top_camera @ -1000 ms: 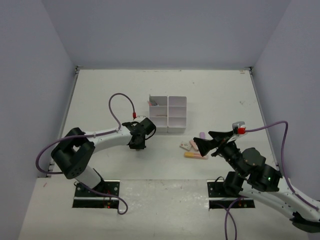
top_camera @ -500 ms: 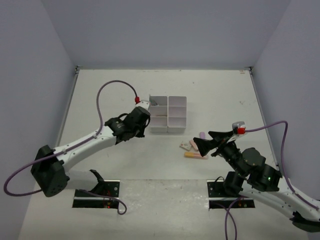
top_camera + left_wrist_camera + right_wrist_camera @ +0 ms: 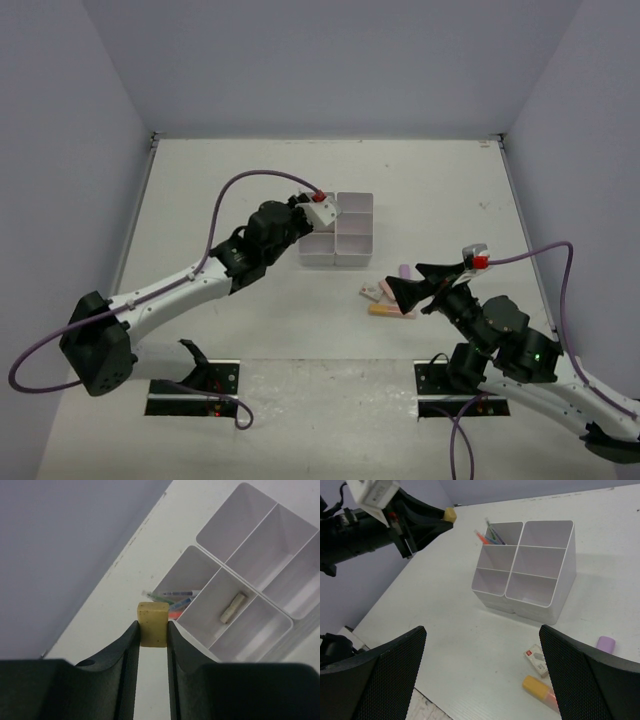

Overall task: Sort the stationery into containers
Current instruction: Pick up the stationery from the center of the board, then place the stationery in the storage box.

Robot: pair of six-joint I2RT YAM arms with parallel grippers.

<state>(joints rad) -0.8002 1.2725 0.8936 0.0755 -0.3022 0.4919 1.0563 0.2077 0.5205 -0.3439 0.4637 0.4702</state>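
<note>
Eraser (image 3: pixel 153 620) has moved right, reaching organizer's (image 3: pixel 352 258) left side.

The small white plastic organizer (image 3: pixel 345 257), six square compartments in two columns of three, stands upright on the surface. Thin orange, green and blue pens (image 3: pixel 176 599) lean in its far-left compartment, and a short off-white stick-like piece (image 3: pixel 233 608) lies in the middle compartment of that same column. A tan block eraser (image 3: pixel 153 624) is pinched between the fingers of the left tool (image 3: pixel 153 626), in the air near the pen compartment. On the surface near the organizer's front lie a small lilac piece (image 3: pixel 404 270), a white and pink eraser (image 3: pixel 372 291) and an orange marker with a pink end (image 3: pixel 390 311), the last two close together.
</note>
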